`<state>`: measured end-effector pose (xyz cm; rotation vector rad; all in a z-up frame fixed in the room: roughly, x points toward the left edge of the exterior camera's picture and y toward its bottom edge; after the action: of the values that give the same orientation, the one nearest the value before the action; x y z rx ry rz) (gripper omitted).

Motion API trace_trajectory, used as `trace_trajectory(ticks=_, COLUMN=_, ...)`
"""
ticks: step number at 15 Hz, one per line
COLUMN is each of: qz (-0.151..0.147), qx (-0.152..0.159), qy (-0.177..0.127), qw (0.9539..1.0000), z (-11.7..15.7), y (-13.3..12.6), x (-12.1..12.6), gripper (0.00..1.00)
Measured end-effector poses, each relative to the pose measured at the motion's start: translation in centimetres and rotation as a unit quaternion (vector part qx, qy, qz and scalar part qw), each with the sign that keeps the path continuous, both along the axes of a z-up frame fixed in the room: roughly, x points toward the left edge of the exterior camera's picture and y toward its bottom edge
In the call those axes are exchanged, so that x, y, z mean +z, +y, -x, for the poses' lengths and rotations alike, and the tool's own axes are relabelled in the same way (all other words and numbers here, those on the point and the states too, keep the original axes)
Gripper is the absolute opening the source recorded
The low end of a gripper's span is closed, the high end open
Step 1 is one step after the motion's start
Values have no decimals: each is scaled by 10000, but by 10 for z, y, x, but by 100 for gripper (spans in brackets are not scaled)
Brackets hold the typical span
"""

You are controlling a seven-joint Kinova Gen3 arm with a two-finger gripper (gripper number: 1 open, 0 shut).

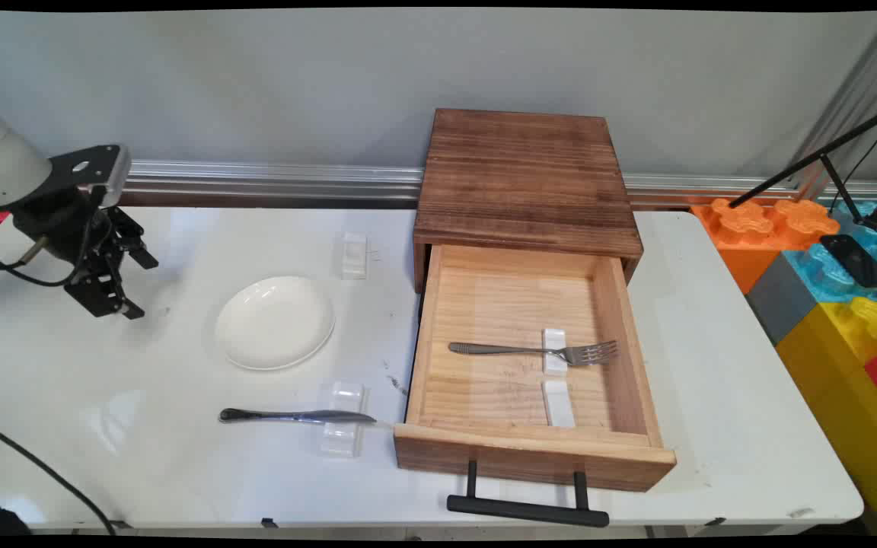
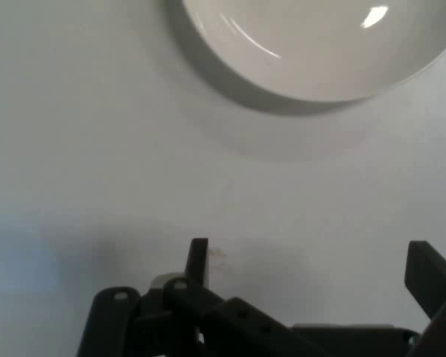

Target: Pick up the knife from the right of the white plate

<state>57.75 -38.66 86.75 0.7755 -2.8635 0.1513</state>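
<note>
A knife (image 1: 295, 416) lies near the front edge of the surface (image 1: 103, 426), on a clear rest (image 1: 342, 428). Beside it an open drawer (image 1: 530, 445) holds a fork (image 1: 534, 350). Farther back the tool (image 1: 128, 283) hangs empty, fingers spread, with bare room around. The hand view shows the white plate (image 2: 319, 52) close.

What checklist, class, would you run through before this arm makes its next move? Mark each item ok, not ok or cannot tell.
1. Gripper open and holding nothing: ok.
2. Plate bare, nothing on it: ok.
3. Drawer pulled open: ok.
4. Fork in the drawer, across a white rest: ok.
5. Knife on the table, across a clear rest: ok.
6. Gripper touching the table: cannot tell.
</note>
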Motion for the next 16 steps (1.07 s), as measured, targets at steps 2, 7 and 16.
trace_trajectory(ticks=2, qz=-39, qx=-32, qy=124, qw=9999, z=3, y=2, x=-3, gripper=100)
trace_trajectory(ticks=7, qz=-62, qx=-111, qy=414, qw=9991, z=24, y=11, x=-7, gripper=100)
trace_trajectory(ticks=16, qz=-136, qx=-323, qy=767, qw=9964, z=94, y=26, x=-11, gripper=100)
